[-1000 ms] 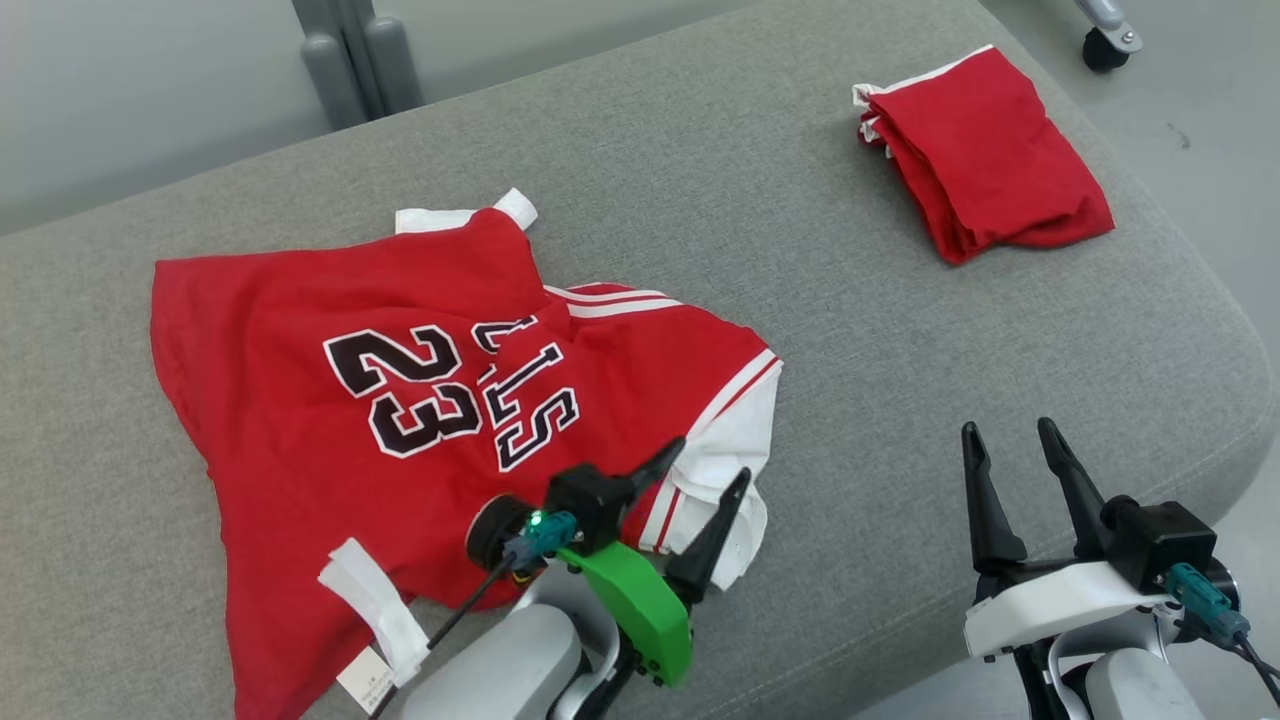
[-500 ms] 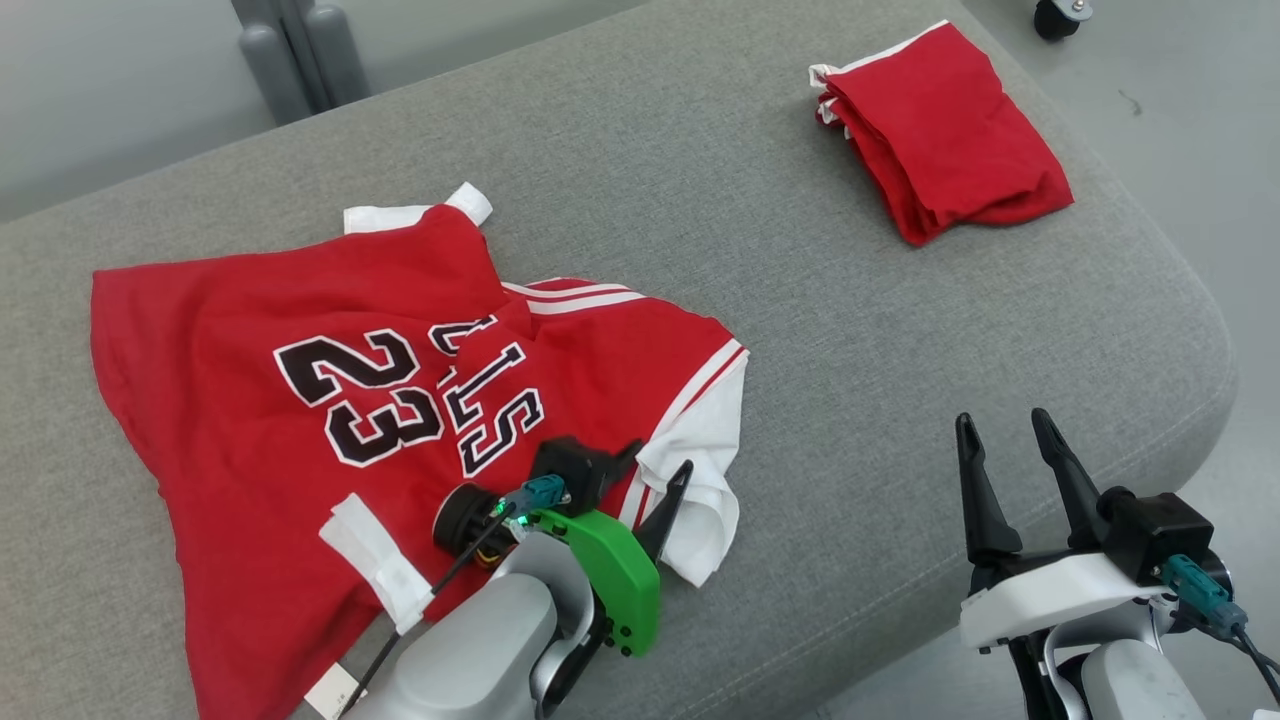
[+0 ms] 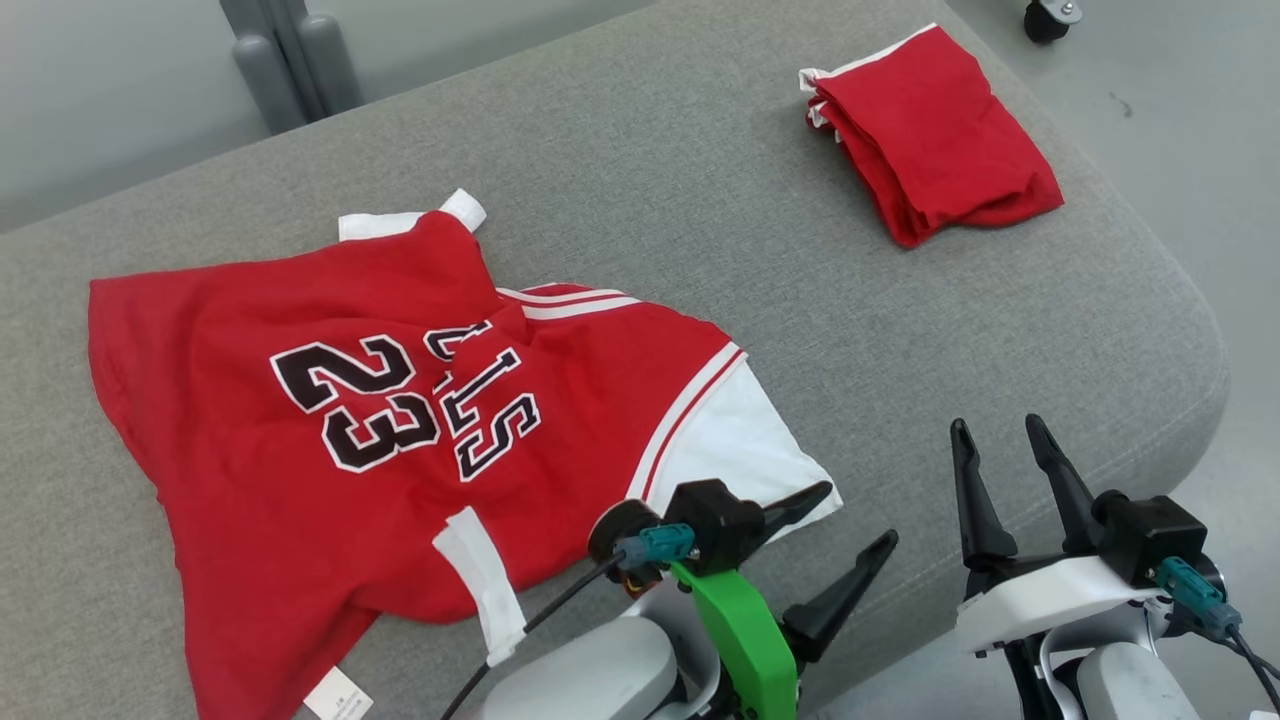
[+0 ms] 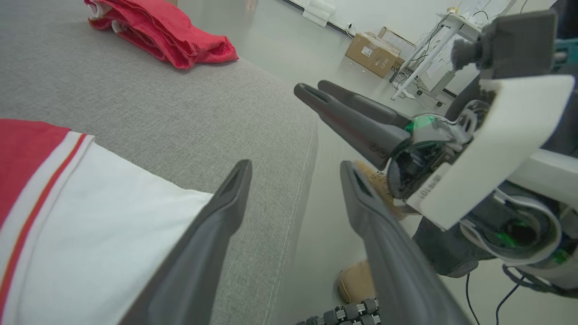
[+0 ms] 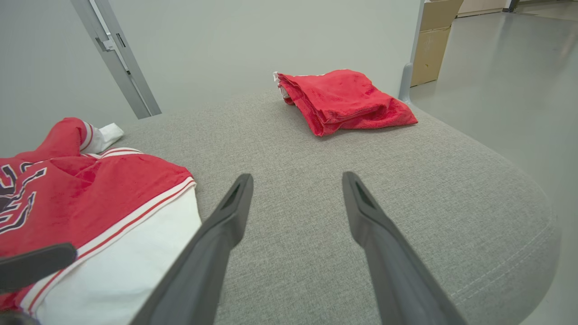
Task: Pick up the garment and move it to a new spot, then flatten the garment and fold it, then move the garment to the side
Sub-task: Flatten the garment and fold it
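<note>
The red jersey (image 3: 400, 400) with a black "23" lies spread on the grey cushion (image 3: 650, 180). Its white sleeve (image 3: 735, 445) lies flat, pointing to the front right. My left gripper (image 3: 858, 515) hangs open just past the sleeve's corner with nothing between its fingers; in the left wrist view the left gripper (image 4: 294, 164) has the white sleeve (image 4: 90, 216) beside its left finger. Further right, near the cushion's front edge, my right gripper (image 3: 997, 425) stands open and empty. The right wrist view has the right gripper (image 5: 295, 178) over bare cushion, the jersey (image 5: 90, 189) to its left.
A second red garment (image 3: 930, 130), folded, lies at the cushion's far right corner. Grey posts (image 3: 290, 60) stand behind the cushion. The cushion's rounded right edge (image 3: 1200, 340) drops to the floor. Cardboard boxes (image 4: 375, 54) and a tan shoe (image 4: 356, 282) are on the floor.
The left gripper closed in on the crumpled white sleeve, drew it out to the front right, and now hangs open past it; the sleeve lies flat. The head camera shifted slightly.
</note>
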